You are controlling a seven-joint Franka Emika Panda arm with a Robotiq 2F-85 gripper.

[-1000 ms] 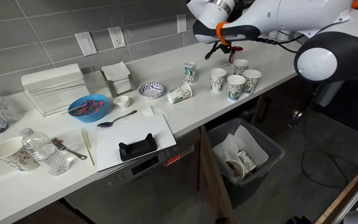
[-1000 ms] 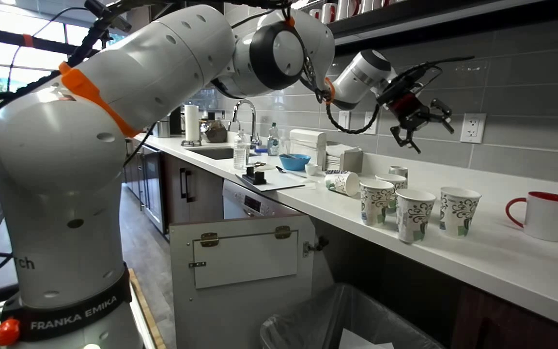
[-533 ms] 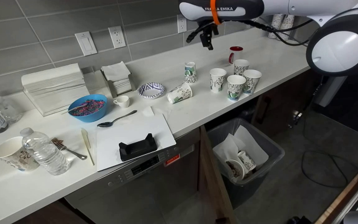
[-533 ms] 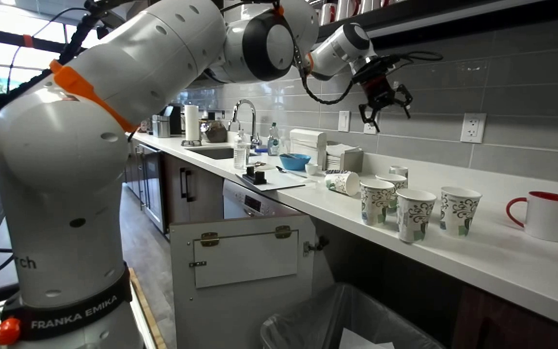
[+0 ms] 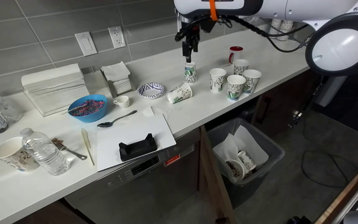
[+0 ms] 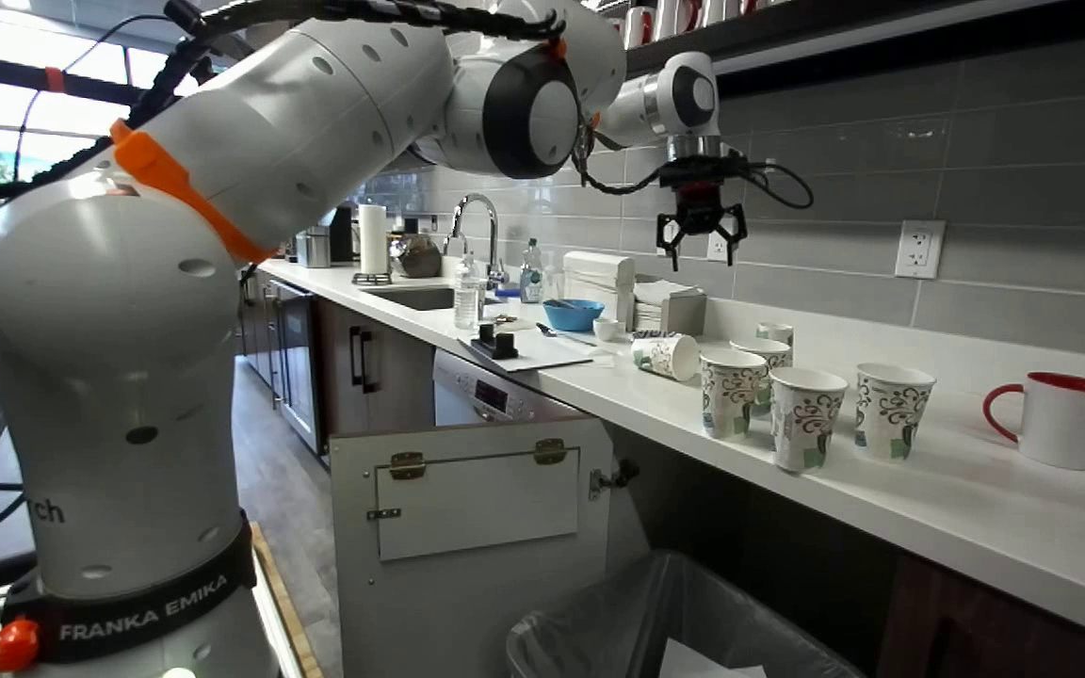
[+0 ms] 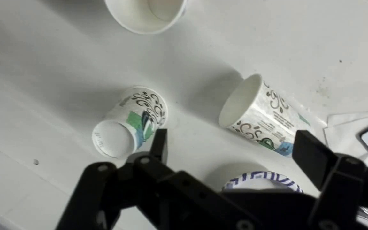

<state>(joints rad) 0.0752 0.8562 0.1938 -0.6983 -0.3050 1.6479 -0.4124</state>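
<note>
One upturned cup (image 7: 131, 123): paper, base up and mouth down on the bench (image 7: 187, 143), set toward the tiled wall (image 5: 157, 28); lower than the jaws in both exterior views.
One lying cup (image 5: 180, 93): paper, on its side on the bench, near the upturned cup but apart from it; near the patterned bowl (image 5: 151, 91) too, with no contact visible.
Cup handling: likely very light and dry; probably springy in the thin walls under a gentle squeeze, then easy to crease or crush; not very slippery by the look of the paper, but apt to slide or tip when upturned, and to roll when lying.
Cup hold: for the upturned cup, best across opposite walls just under the raised base, probably the stiffest part; for the lying cup, best across the middle of the body, lightly, so as not to fold the paper.
Jaws: spread wide, pointing down, holding nothing and touching nothing; above the bench in both exterior views, exact height over the cups hard to tell.
Fingertips (image 7: 161, 147): far apart in the wrist view, cutting across the edges of both cups there by line of sight, not by contact.
Four upright cups (image 5: 217, 80): mouths up, grouped near the upturned cup, apart from the jaws.
</note>
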